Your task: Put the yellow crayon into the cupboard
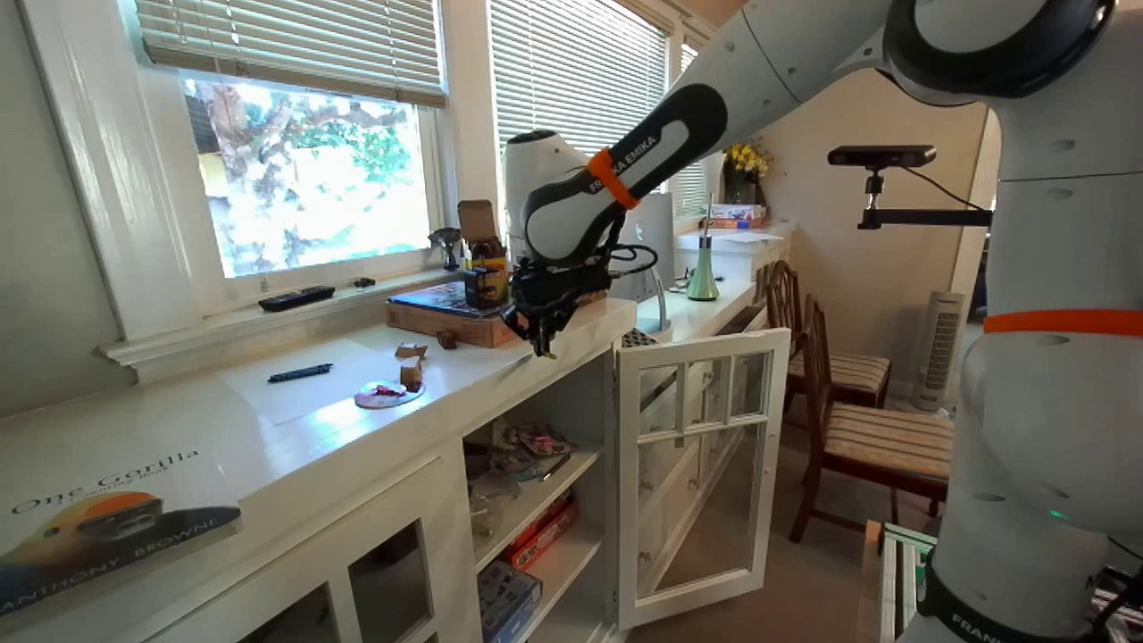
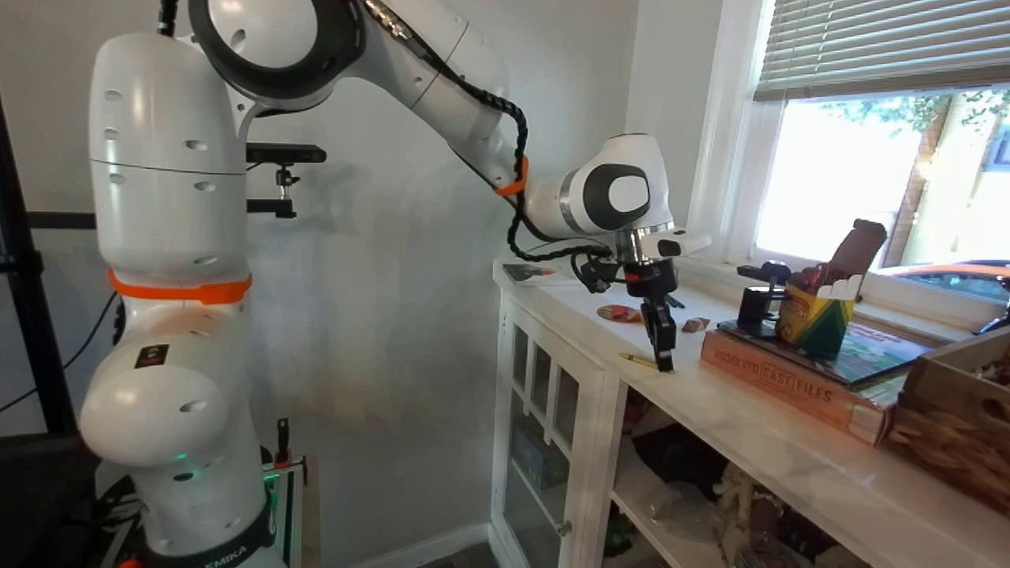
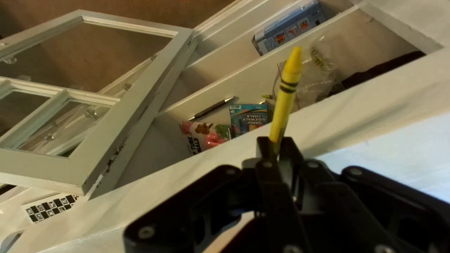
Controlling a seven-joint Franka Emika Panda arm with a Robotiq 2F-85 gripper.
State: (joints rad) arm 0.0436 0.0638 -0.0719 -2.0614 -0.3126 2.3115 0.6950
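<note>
My gripper (image 3: 277,146) is shut on the yellow crayon (image 3: 286,95), which sticks out beyond the fingertips with its pointed end away from them. In an exterior view the gripper (image 2: 663,363) hangs above the counter's front edge, and the crayon (image 2: 637,360) lies crosswise at its fingertips. In an exterior view the gripper (image 1: 542,344) hides most of the crayon. The cupboard (image 1: 500,397) is the white cabinet below. Its glass-pane door (image 1: 628,500) stands open, also in the wrist view (image 3: 116,130). Its upper shelf (image 3: 207,93) lies below and beyond the crayon.
The shelves hold a pen (image 3: 211,109), a chalk box (image 3: 249,119), a plastic bag (image 3: 309,80) and a blue box (image 3: 290,28). On the counter stand a puzzle box (image 2: 797,383) with a crayon box (image 2: 817,315), a wooden tray (image 2: 959,394) and a book (image 1: 116,518).
</note>
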